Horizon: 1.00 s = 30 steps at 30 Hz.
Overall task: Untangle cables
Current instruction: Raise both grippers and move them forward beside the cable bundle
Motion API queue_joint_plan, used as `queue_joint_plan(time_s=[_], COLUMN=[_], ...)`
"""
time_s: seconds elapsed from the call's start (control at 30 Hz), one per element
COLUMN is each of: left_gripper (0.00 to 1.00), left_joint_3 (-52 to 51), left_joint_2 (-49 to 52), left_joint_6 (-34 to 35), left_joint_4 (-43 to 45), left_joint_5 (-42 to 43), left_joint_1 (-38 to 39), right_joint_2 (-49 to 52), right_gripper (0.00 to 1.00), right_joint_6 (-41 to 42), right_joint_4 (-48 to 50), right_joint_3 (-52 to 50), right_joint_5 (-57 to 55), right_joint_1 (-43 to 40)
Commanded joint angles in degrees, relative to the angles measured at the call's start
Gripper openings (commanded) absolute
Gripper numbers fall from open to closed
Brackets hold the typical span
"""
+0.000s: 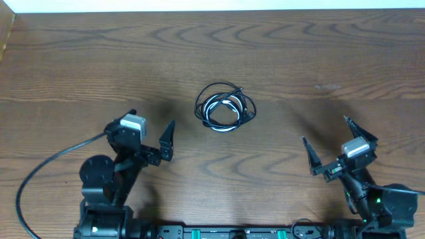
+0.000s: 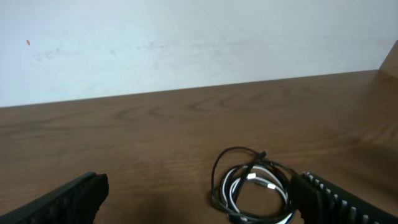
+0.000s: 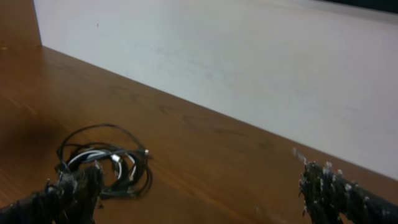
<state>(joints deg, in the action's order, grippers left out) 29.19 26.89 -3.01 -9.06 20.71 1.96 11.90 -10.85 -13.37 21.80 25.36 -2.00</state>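
Nothing untangled yet: the cables [image 1: 224, 108] sit knotted on the desk [image 1: 80, 60], my left tool [image 1: 150, 126] and right tool [image 1: 330, 141] both spread apart, empty.

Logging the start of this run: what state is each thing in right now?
cables, tangled together in one loose coil, held by neither gripper
left gripper, open, empty, apart from the cables
right gripper, open, empty, apart from the cables

— What is the counter [image 1: 80, 53] like?
— Brown wood, with wavy dark lines all over.
— And the wall [image 3: 249, 68]?
— Plain white, with a few faint smudges. It stands at the counter's far edge, straight ahead of the right gripper [image 1: 325, 131].
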Motion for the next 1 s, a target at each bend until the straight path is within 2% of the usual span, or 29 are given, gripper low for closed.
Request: queue_joint_plan(time_s=[0.0, 0.3, 0.47, 0.67, 0.87, 0.97], left_gripper=[0.98, 0.98, 0.98, 0.98, 0.98, 0.98], left_joint_3=[5.2, 16.2, 21.1, 33.3, 47.0, 50.5], left_joint_2=[3.9, 15.3, 22.8, 34.9, 46.3, 50.5], left_joint_6=[0.1, -1.9, -1.9, -1.9, -3.9, -4.3], left_joint_4=[-1.6, -7.3, -10.9, -20.4, -32.3, -34.2], left_joint_5=[0.8, 0.7, 0.7, 0.7, 0.7, 0.7], left_joint_1=[0.1, 0.1, 0.1, 0.1, 0.1, 0.1], right_joint_2=[5.0, 20.9, 29.2, 41.6, 54.7, 60.6], right_gripper=[0.99, 0.99, 0.99, 0.99, 0.99, 0.99], right_joint_6=[-4.0, -6.6, -11.1, -15.6, -16.7, -16.7], right_joint_4=[-2.1, -13.0, -20.4, -28.2, -30.2, -30.3], right_joint_3=[5.2, 19.8, 27.8, 37.5, 45.0, 47.5], right_joint_5=[2.1, 2.3, 2.2, 2.0, 3.5, 4.7], right_joint_1=[0.6, 0.6, 0.6, 0.6, 0.6, 0.6])
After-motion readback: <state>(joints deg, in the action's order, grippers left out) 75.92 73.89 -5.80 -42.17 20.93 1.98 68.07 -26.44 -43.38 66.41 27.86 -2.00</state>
